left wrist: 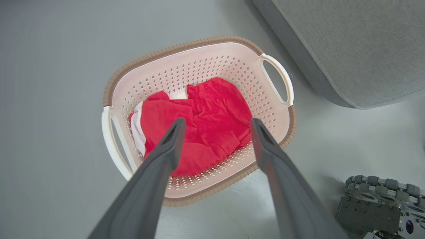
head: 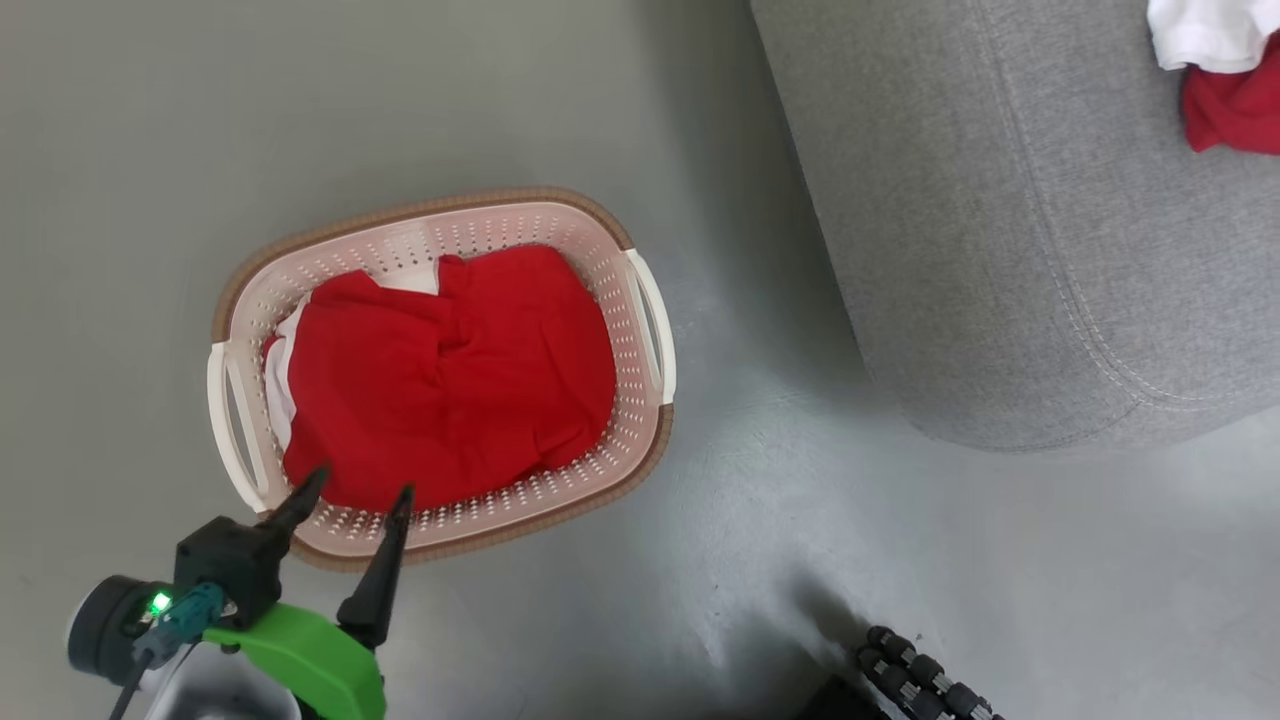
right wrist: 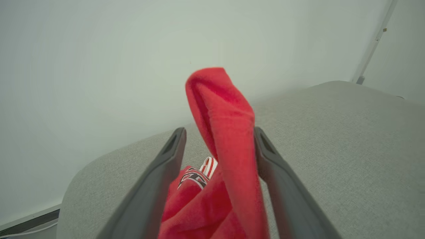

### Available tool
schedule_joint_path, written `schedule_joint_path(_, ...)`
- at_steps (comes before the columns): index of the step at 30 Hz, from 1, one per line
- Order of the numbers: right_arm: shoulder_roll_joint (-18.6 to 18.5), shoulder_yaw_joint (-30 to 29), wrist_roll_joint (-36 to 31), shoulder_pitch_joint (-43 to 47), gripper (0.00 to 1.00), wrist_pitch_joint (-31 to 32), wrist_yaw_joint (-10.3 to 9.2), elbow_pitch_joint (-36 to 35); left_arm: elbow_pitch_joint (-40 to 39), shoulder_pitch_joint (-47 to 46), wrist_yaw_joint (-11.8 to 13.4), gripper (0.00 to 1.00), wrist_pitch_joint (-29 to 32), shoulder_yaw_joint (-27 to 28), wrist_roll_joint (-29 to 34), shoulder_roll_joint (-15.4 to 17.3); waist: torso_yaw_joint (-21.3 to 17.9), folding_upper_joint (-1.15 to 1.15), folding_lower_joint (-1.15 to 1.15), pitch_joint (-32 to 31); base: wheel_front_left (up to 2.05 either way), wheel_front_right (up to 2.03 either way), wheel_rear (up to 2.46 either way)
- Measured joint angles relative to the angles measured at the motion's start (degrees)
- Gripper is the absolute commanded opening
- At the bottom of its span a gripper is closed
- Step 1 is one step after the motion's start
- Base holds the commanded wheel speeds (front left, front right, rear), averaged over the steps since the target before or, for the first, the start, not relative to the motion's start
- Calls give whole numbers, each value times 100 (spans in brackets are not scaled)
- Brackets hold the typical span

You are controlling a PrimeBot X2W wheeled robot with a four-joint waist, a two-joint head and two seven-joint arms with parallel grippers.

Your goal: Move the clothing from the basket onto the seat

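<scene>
Red clothing [head: 450, 380] fills the basket [head: 420, 215], whose long axis runs left-right; the left hand [head: 362, 480] hangs spread wide over its near rim. The right wrist view adds a lettered garment [right wrist: 225, 116] on the seat [right wrist: 332, 149], one fold upright between the wide-spread right hand [right wrist: 219, 130].

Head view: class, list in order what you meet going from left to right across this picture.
Cream-white perforated plastic basket with a brown rim, holding red soft clothing → large light-grey fabric sofa → red-and-white crumpled garment lying on it at the right edge.
</scene>
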Motion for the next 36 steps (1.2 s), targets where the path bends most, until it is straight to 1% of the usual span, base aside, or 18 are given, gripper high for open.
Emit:
schedule_joint_path(2, 4, 102, -68, -36, 100, -46, 85, -3, 8, -77, 1, 100, 0, -59, 0, -85, -21, 0, 0, -66, 0, 0, 0)
schedule_joint_path(5, 3, 163, -188, -104, 100, -181, 100, -75, 63, -213, 0, 100, -20, -131, -2, -207, -30, 0, 0, -199, 0, 0, 0)
schedule_joint_path(6, 1, 163, -200, -139, 100, -214, 108, -124, 91, -252, 1, 100, -59, -140, -4, -268, -32, 0, 0, -250, 0, 0, 0)
schedule_joint_path(10, -16, 230, -324, -210, 100, -278, 272, -413, 216, -426, 0, 100, -221, -169, -60, -543, -24, 0, 0, -485, 0, 0, 0)
schedule_joint_path(14, 19, 375, -376, -157, 100, -302, 358, -731, 331, -654, 1, 100, -476, -86, -121, -842, 17, 0, 0, -734, 0, 0, 0)
schedule_joint_path(17, 68, 458, -404, 91, 100, -309, 403, -968, 472, -841, 1, 100, -660, -34, -124, -1010, 79, 0, 0, -911, 0, 0, 0)
schedule_joint_path(21, 110, 510, -412, 654, 100, -310, 450, -1287, 622, -1042, 1, 100, -870, 20, -140, -1157, 241, 0, -1, -1092, 0, 0, 0)
schedule_joint_path(23, 165, 541, -409, 900, 100, -309, 452, -1592, 634, -1132, 1, 100, -1004, 127, -140, -1214, 356, 0, -1, -1146, 0, 0, 0)
schedule_joint_path(26, 288, 550, -409, 1162, 100, -309, 452, -2029, 670, -1337, 1, 100, -1192, 277, -120, -1236, 541, 0, -1, -1183, 0, 0, 0)
schedule_joint_path(28, 426, 556, -436, 1431, 100, -310, 452, -2226, 803, -1450, 1, 100, -1317, 303, -113, -1315, 663, 0, -1, -1188, 0, 0, 0)
schedule_joint_path(33, 1020, 766, -535, 2204, 100, -309, 452, -2503, 1359, -1483, 1, 100, -1612, 331, -104, -1373, 929, 0, 0, -1249, 0, 0, 0)
schedule_joint_path(36, 1187, 834, -672, 2623, 100, -309, 452, -2683, 1648, -1466, 1, 100, -1792, 347, -103, -1394, 1016, 0, -1, -1386, 0, 0, 0)
